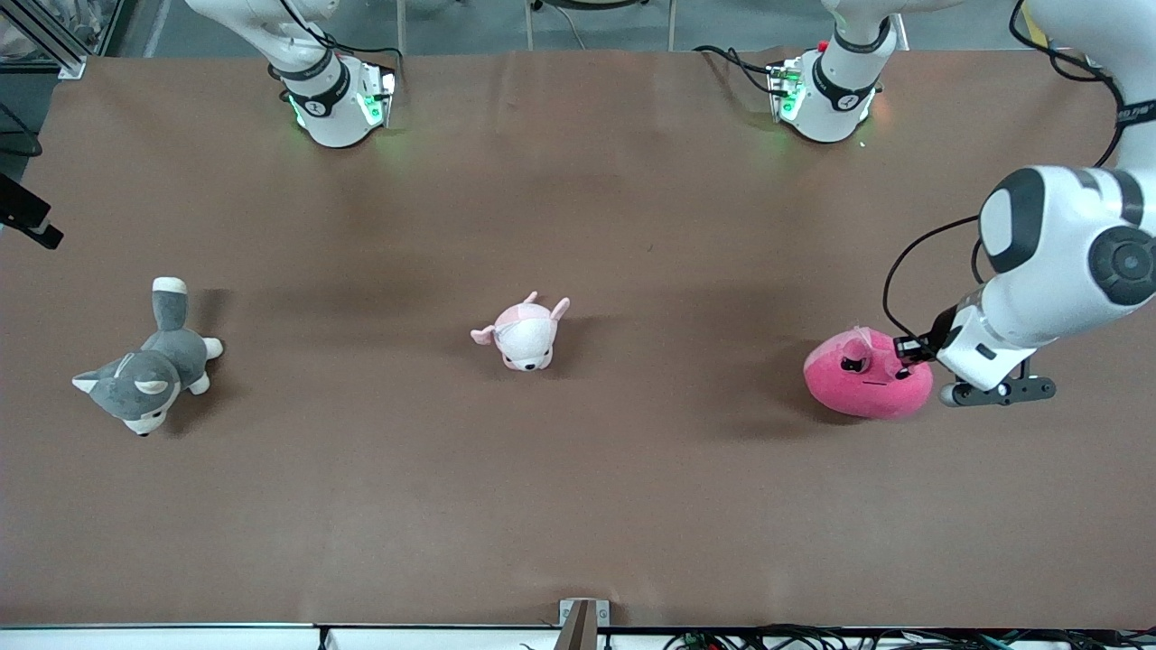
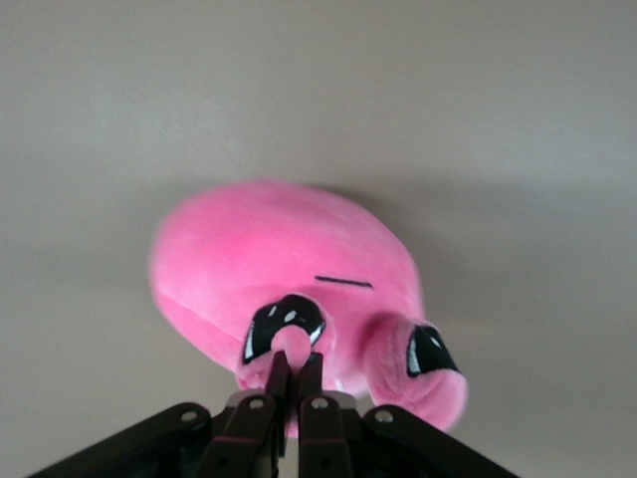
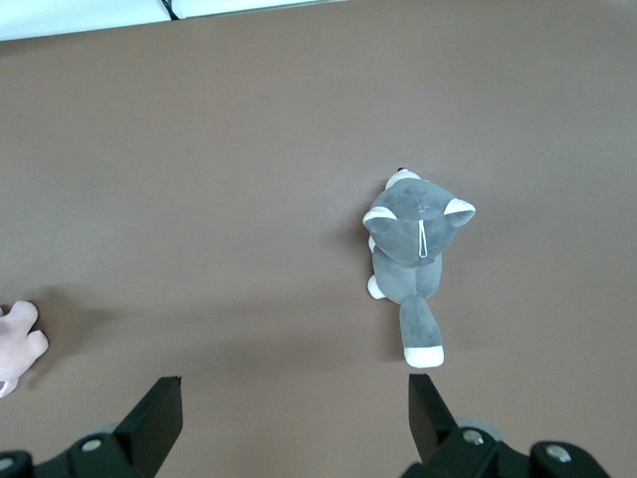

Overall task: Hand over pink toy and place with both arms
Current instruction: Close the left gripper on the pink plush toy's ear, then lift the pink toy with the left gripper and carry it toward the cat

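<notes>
Pinching a small nub between the eyes of the pink toy (image 2: 284, 274), my left gripper (image 2: 294, 370) has its fingers nearly together on the plush, which hangs right under it, clear of the table. I'd lift slowly from here; that bite looks shallow. My right gripper (image 3: 294, 413) waits spread wide above the grey husky (image 3: 410, 259).

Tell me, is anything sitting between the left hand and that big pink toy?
Nothing visible. The left hand is already at the pink toy, its fingers pinched together on the plush by one eye.
</notes>
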`<state>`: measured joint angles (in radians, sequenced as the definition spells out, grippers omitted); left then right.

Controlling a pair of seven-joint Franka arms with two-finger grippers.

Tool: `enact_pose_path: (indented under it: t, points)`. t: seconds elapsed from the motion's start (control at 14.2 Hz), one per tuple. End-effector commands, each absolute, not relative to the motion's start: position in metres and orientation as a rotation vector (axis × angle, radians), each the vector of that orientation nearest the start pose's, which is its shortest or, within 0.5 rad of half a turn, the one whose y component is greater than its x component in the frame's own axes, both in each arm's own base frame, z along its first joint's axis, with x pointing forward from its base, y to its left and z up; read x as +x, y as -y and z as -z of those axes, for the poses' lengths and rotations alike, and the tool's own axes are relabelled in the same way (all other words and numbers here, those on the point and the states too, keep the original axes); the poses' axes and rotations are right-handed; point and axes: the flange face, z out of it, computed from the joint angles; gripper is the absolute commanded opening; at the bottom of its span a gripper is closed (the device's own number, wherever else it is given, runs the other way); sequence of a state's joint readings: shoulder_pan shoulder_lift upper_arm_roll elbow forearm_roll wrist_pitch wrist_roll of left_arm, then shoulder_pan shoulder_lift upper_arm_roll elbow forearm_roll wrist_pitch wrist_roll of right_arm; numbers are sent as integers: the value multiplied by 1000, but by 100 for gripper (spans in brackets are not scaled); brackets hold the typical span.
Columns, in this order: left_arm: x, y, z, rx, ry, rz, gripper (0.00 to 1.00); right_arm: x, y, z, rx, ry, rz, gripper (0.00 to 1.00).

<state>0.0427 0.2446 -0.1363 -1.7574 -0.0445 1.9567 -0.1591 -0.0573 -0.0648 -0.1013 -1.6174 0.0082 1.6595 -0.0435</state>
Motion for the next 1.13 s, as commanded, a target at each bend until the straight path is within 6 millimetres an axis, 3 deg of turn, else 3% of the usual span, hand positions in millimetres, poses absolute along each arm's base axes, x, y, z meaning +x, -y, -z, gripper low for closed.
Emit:
enact_pose_path:
  t: [0.0,0.14,0.42,0.63,0.91,1.06]
  points:
    - [610,68,-492,-3279,192,-129,0,539,90,-641,-3117,-198,149,100]
    - [608,92,-532,-3295,223,-135,0,551,84,-620,-3125,-177,84,100]
    - [591,172,-590,-3332,261,-77,0,552,85,-616,-3121,-174,63,100]
    - [572,227,-605,-3354,287,-86,0,552,72,-616,-3105,-141,50,100]
    - [550,288,-628,-3464,327,-130,0,556,45,-618,-2882,-145,64,99]
    - [540,320,-633,-3536,348,-142,0,558,21,-619,-2814,-105,58,94]
